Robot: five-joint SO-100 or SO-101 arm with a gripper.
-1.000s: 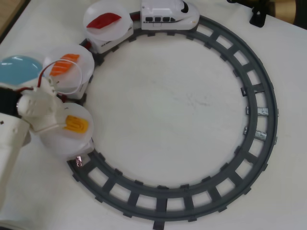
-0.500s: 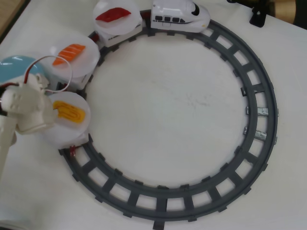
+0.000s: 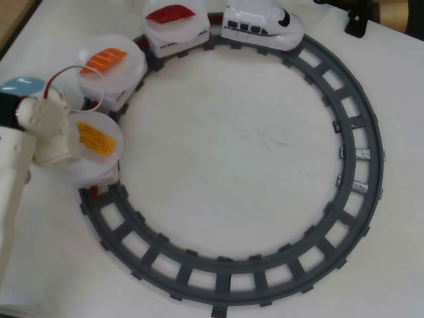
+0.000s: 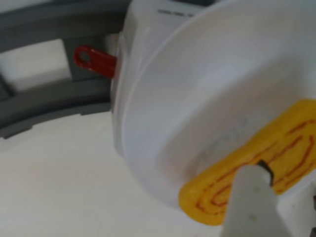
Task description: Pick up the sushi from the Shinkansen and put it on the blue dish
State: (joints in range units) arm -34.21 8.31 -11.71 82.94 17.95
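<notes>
The yellow-orange sushi (image 3: 97, 139) lies on the white plate (image 3: 101, 119) of the last car, at the left of the overhead view. My gripper (image 3: 74, 142) is right at the sushi's left end. In the wrist view one white fingertip (image 4: 254, 197) stands over the sushi (image 4: 276, 158), which lies flat on the plate (image 4: 197, 98); the other jaw is mostly out of frame at the right edge, so the jaws look apart. The white Shinkansen engine (image 3: 265, 25) stands at the top of the track. The blue dish (image 3: 20, 85) sits left of the track, partly hidden by my arm.
A grey ring track (image 3: 361, 165) fills the table. Two more cars carry white plates, one with an orange striped piece (image 3: 104, 59) and one with a dark red piece (image 3: 171, 13). A red coupling hook (image 4: 94, 59) sticks out of the last car. A dark object (image 3: 358, 23) stands top right.
</notes>
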